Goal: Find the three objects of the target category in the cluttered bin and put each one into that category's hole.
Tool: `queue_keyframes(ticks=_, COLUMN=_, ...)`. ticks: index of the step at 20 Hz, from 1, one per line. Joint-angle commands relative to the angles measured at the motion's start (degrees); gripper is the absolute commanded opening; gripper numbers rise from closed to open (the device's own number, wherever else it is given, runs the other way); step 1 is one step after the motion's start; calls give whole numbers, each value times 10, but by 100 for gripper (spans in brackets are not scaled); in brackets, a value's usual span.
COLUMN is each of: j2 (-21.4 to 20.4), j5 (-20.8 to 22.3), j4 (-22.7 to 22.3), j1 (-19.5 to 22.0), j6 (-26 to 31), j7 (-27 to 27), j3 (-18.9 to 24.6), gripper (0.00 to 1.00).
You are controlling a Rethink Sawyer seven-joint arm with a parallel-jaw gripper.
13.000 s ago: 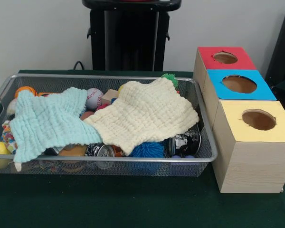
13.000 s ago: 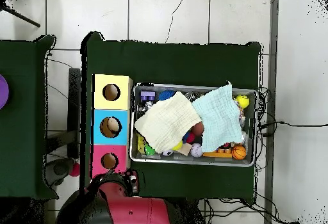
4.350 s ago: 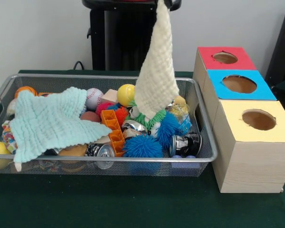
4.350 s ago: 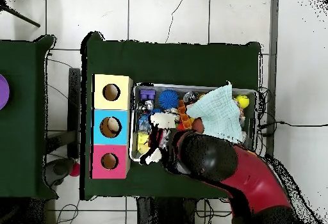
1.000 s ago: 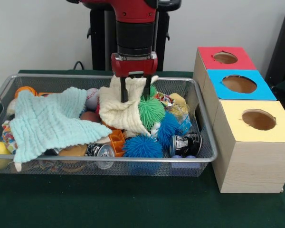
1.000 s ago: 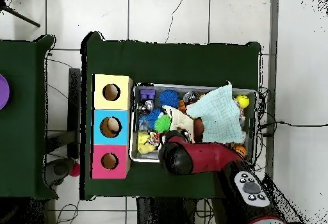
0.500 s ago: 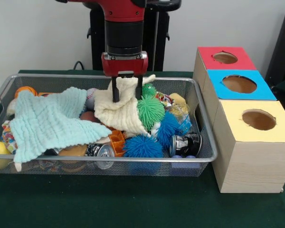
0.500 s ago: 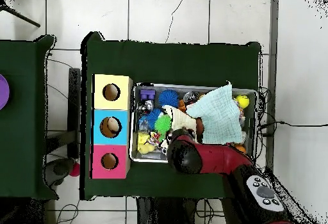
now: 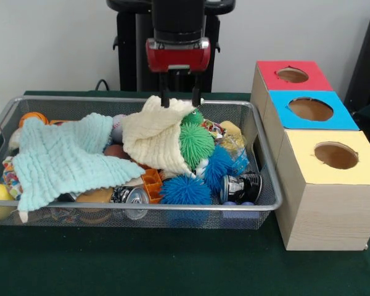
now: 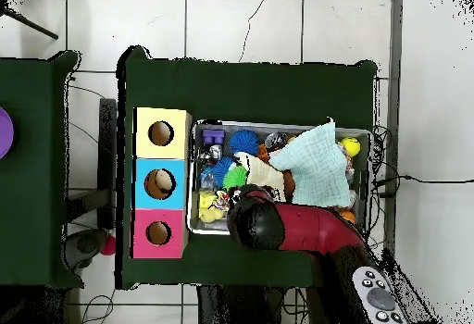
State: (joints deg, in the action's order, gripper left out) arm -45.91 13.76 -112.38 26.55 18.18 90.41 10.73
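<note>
At the left of the wire-mesh bin (image 9: 135,208), which sits on the green worktop (image 9: 172,265), a pale blue knitted cloth (image 9: 65,157) lies spread over balls and cans, and whatever is beneath it cannot be seen. In the middle, a cream knitted cloth (image 9: 157,139) is bunched into a heap, its top fold just under the gripper (image 9: 179,97), whose two fingers hang apart and empty above it. To the right of the heap sit a green spiky ball (image 9: 196,143), two blue spiky balls (image 9: 185,190) and, against the right wall, crinkly clear film (image 9: 234,151) that may be one of the three objects sought; no bag shows plainly, so the rest probably lie under the cloths. The sensible step is to clear the cream cloth off the right-hand pile: bring the gripper down on the top fold, pinch only fabric, lift high so it drags no balls along, and drop it on the blue cloth. To the right of the bin stand the red box (image 9: 293,75), blue box (image 9: 311,110) and yellow box (image 9: 334,157), holes up.
</note>
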Motion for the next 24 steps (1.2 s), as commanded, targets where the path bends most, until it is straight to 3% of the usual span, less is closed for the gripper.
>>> queue_keyframes(ticks=1, j2=-82, j5=-64, j4=24, j1=-30, j6=166, j7=85, j3=1, gripper=100)
queue_keyframes(ticks=6, j2=-84, j5=-73, j4=41, j1=-43, j6=181, j7=91, j3=-3, gripper=100)
queue_keyframes(ticks=15, j2=39, j5=-50, j4=45, j1=-75, j6=-28, j7=137, j3=-30, gripper=100)
queue_keyframes(ticks=24, j2=101, j5=-69, j4=43, j1=-93, j6=-137, j7=126, j3=-57, gripper=100)
